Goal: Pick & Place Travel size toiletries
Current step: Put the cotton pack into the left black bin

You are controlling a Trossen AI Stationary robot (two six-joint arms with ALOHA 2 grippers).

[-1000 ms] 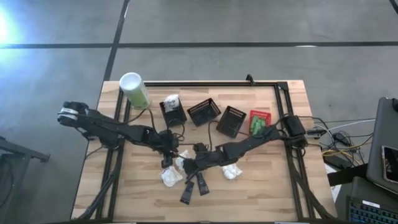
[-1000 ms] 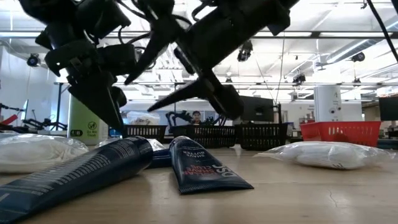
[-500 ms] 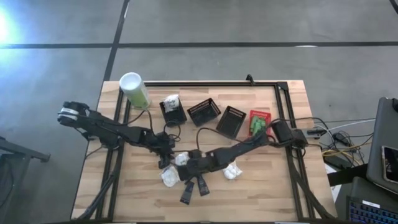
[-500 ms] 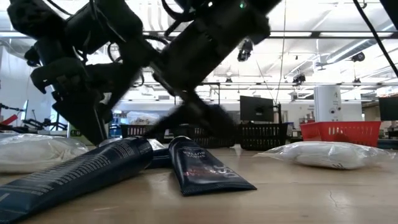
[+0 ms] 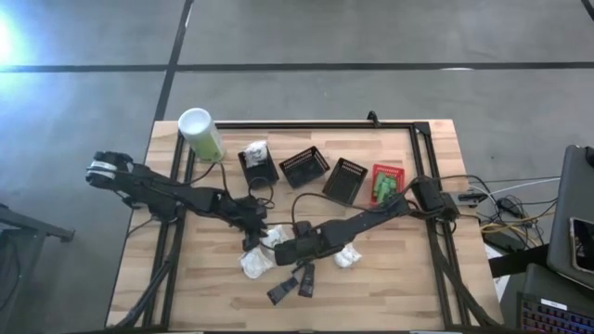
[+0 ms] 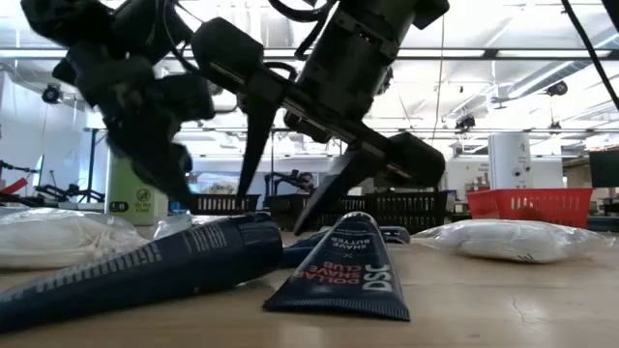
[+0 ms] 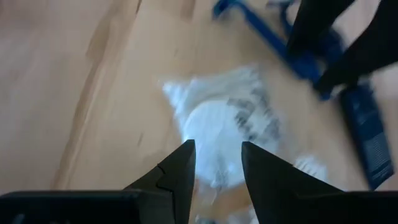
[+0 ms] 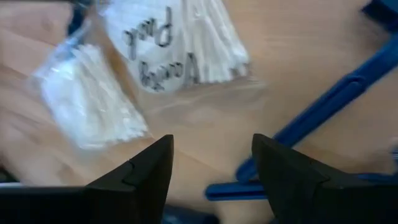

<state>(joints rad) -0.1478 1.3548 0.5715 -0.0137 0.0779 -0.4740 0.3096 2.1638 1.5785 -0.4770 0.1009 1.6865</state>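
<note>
Both arms reach in over the middle of the wooden bench (image 5: 390, 278), where the toiletries lie in a loose heap. The right tool (image 5: 286, 256) hangs low over the heap with its fingers (image 8: 143, 171) spread apart and nothing between them; its wrist view looks down on a white packet (image 8: 180, 43) with handwriting on its wrapper, a second white packet (image 8: 93, 106) beside it, and a blue toothbrush (image 8: 323, 112) on the wood. The left tool (image 5: 252, 239) sits just behind the heap, its fingers (image 7: 177, 174) parted by a narrow gap above a crinkly white packet (image 7: 217, 130), not gripping it (whether they touch the wrapper is unclear). In the low view two dark tubes lie flat at the front: a long tube (image 6: 145, 271) and a shorter tube (image 6: 348, 275) with white lettering, its crimped end towards the camera. Another white packet (image 6: 508, 240) rests apart on the right, and one (image 6: 53, 237) on the left. At the back of the bench stand a pale-green canister (image 5: 201, 135), three black baskets (image 5: 304, 167) and a red basket (image 5: 386, 182) holding green items.
</note>
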